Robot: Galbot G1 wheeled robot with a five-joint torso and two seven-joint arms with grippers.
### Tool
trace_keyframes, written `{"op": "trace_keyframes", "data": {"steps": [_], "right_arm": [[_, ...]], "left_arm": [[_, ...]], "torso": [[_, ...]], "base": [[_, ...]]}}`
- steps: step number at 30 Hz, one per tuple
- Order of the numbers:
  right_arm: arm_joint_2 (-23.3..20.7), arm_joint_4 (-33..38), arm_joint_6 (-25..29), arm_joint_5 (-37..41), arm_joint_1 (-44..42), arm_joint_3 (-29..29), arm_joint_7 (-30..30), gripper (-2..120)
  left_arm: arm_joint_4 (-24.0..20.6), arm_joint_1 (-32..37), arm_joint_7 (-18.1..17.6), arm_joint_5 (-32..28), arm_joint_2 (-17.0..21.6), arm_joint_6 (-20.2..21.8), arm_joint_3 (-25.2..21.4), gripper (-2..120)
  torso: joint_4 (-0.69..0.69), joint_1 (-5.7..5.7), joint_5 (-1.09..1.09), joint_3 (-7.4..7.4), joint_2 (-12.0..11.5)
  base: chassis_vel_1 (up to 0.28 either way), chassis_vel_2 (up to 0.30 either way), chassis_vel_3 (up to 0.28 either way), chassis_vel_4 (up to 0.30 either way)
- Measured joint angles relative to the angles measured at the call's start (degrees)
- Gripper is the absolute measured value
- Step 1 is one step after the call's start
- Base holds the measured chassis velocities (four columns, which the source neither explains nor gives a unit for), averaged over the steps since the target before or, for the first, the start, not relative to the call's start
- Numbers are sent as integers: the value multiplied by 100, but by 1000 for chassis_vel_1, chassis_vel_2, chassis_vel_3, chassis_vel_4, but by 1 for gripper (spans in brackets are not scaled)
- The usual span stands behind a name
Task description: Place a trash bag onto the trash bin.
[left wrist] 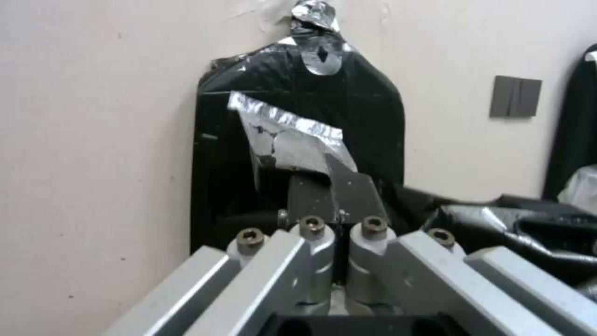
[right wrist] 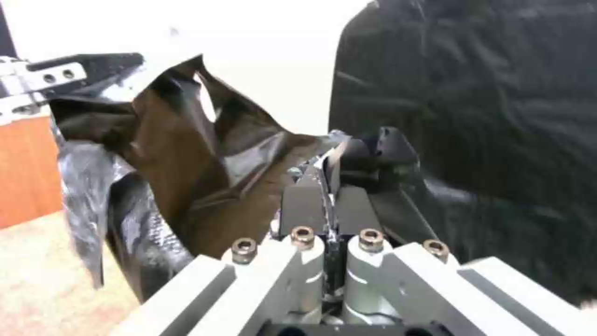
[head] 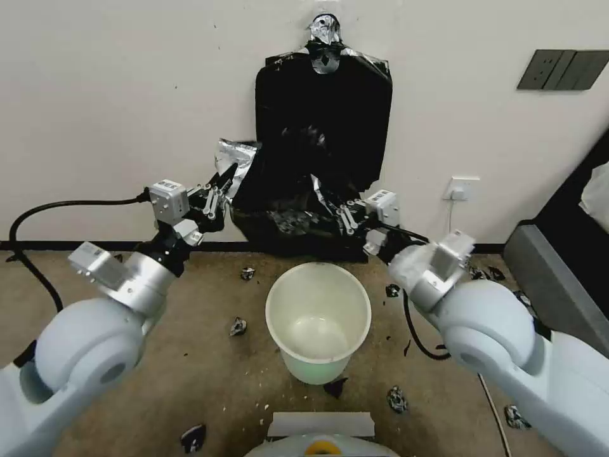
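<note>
Trash bag (head: pixel 279 219): thin glossy black plastic, crinkled, stretched between both grippers above and behind the trash bin; one corner glints silver beside the left gripper
Left gripper (head: pixel 225 178): raised near the wall on the robot's left; fingers (left wrist: pixel 311 191) pinched together on the silvery edge of the trash bag
Right gripper (head: pixel 333 206): raised to the right of the bag's span; fingers (right wrist: pixel 305 205) clamped tight on a fold of the trash bag
Trash bin (head: pixel 318 317): round cream-white bucket, upright on the floor, mouth open, bare inside; below the held bag and apart from it
Stack of black bags (head: pixel 323 120): hung flat on the wall with silver tape (head: pixel 325 28), behind the held bag
Floor (head: pixel 190 368): tan; small black scraps (head: pixel 238 327) scattered around the bin
</note>
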Motion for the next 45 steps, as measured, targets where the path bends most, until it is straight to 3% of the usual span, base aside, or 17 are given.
{"op": "trace_keyframes", "data": {"steps": [5, 14, 24, 35, 45], "right_arm": [[102, 70, -6, 67, -563, 276, 97, 0], [389, -227, 94, -261, -1383, 541, 53, 0], [261, -207, 89, -273, -1916, 1010, 113, 0], [631, -630, 15, -555, -2482, 876, 187, 0], [930, -1068, -160, -603, -2630, 449, 999, 0]], "left_arm": [[-14, -102, -7, 73, -47, 2, 202, 0], [309, -390, -20, 557, -442, 2, 1110, 0], [490, -388, -143, 850, -937, 96, 1816, 0], [816, 436, -537, 920, -1524, 308, 1737, 0], [1056, 1313, -742, 1686, -2044, 622, 1811, 0]], "torso": [[0, 0, 1, 0, 0], [1, 0, 0, 1, 0], [0, 0, 0, 1, 0], [0, 0, 1, 1, -1], [0, 0, 0, 1, -1]], "base": [[0, 0, 0, 0], [0, 0, 0, 0], [0, 0, 0, 0], [0, 0, 0, 0], [0, 0, 0, 0]]}}
